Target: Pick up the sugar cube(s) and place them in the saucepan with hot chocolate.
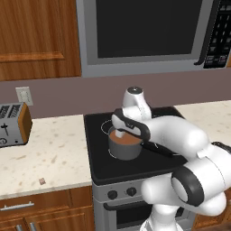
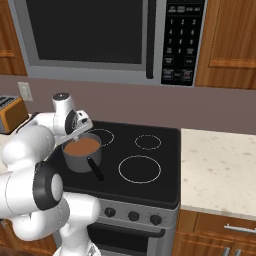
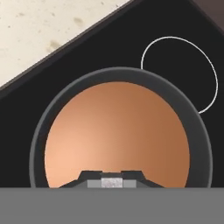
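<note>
Gripper [image 3: 112, 178] clenched on pale cube [image 3: 112, 181], poised directly above pan [image 3: 39, 131], over the brown liquid. Pan sits on stove [image 1: 97, 158], front left burner. Pinkish cube [image 1: 42, 181] lies on counter [image 1: 54, 153] near front edge, well left of stove.

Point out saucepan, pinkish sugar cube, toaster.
saucepan [image 1: 124, 151], left base view, grey front wall.
pinkish sugar cube [image 1: 42, 181], left base view, top face, on counter.
toaster [image 1: 12, 124], left base view, silver front.
</note>
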